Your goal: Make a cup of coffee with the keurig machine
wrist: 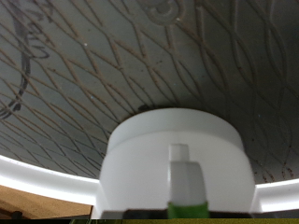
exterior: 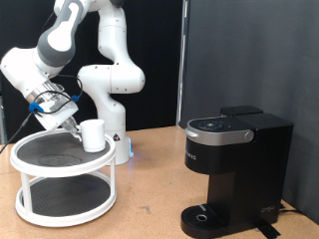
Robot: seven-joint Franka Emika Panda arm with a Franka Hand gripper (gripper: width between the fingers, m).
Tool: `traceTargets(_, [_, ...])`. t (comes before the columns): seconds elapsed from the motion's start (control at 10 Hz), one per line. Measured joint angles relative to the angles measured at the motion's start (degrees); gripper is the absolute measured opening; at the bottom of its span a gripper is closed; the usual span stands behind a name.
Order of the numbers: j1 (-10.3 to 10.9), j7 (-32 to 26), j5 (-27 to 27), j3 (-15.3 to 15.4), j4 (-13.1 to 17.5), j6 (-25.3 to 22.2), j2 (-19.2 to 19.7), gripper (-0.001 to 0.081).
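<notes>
The cup [exterior: 93, 134], a plain white mug, is at the top tier of a white two-tier stand [exterior: 62, 171] with dark mesh shelves, on the exterior view's left. My gripper [exterior: 74, 119] is right against the cup on its left side, angled down toward it. In the wrist view the cup [wrist: 177, 154] fills the lower middle, with one fingertip [wrist: 185, 179] lying on its wall and the mesh shelf [wrist: 140, 56] behind. The keurig machine [exterior: 235, 167], boxy and black with its lid down, stands on the wooden table at the exterior view's right.
The robot's white base [exterior: 108, 100] stands behind the stand. The stand's lower shelf [exterior: 60, 204] is bare. The wooden table [exterior: 150, 189] stretches between stand and machine. The machine's drip base [exterior: 207, 215] holds nothing.
</notes>
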Motion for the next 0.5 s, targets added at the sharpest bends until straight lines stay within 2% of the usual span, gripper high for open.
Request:
traceTargets(0.2, [-0.1, 0.9, 0.0, 0.0, 0.2, -1.0, 0.0, 0.0077])
traceTargets(0.5, [-1.4, 4.0, -1.0, 0.0, 2.4, -8.1, -0.8, 0.0077])
